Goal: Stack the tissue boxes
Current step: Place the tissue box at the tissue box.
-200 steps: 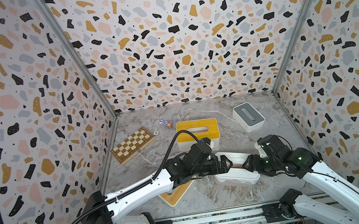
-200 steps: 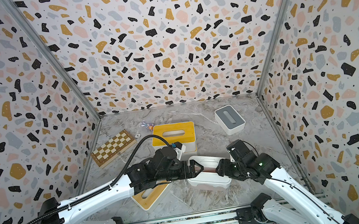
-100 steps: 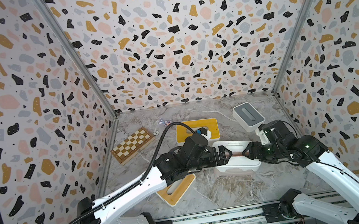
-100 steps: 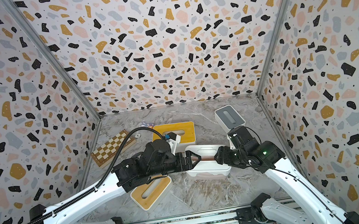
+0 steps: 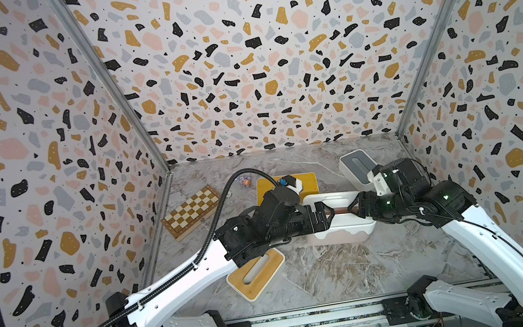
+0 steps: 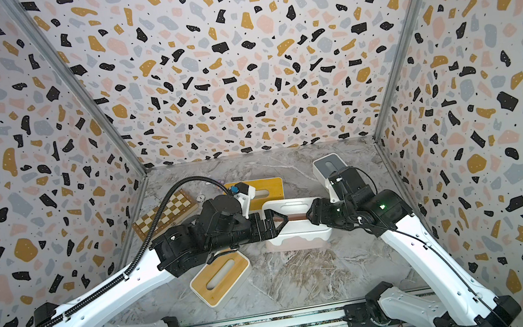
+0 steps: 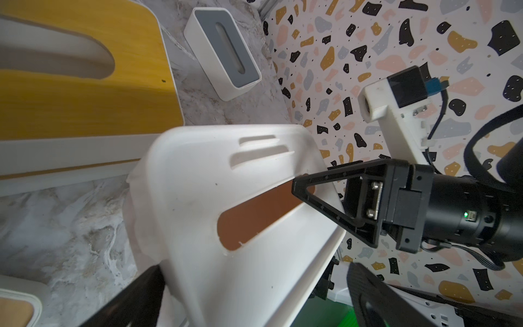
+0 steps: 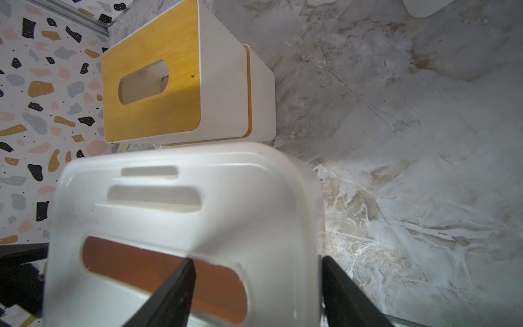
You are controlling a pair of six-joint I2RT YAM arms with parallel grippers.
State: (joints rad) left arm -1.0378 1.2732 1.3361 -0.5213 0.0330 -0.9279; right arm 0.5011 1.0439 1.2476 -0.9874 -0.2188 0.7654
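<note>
At the middle of the grey marble tabletop [image 5: 340, 275] we find the black left gripper [image 5: 327, 214] and the black right gripper [image 5: 355, 207] tip to tip over one white rectangular tissue box with pink sides [image 5: 335, 199], each closed on a short end of it. From the right wrist we see one finger [image 8: 175, 291] of the right gripper sunk in the lid's oval slot [image 8: 127, 260] and its other finger [image 8: 342, 286] outside the right end wall. The jaws stand at a middling gap with that wall between them. From the left wrist the box's left end fills the wide gap between the left gripper's fingers: one finger [image 7: 133, 300] lies against the end, the other finger [image 7: 376, 297] just off the near long edge, its contact too blurred to see. We cannot tell whether the base is clear of the marble.

Just beyond the held box's far left corner, an upper yellow-lidded white tissue box [image 8: 158, 121] rests on a lower yellow-lidded white tissue box [image 8: 261, 99]. Far and right of the grippers a grey-lidded white tissue box [image 5: 351, 163] stands alone. Near and left of them, partly under the white left arm [image 5: 180, 285], a white tissue box with a light wood lid [image 5: 270, 268] lies askew. At the far left a flat brown-and-cream checkered chessboard [image 5: 190, 212] lies apart from every box.
</note>
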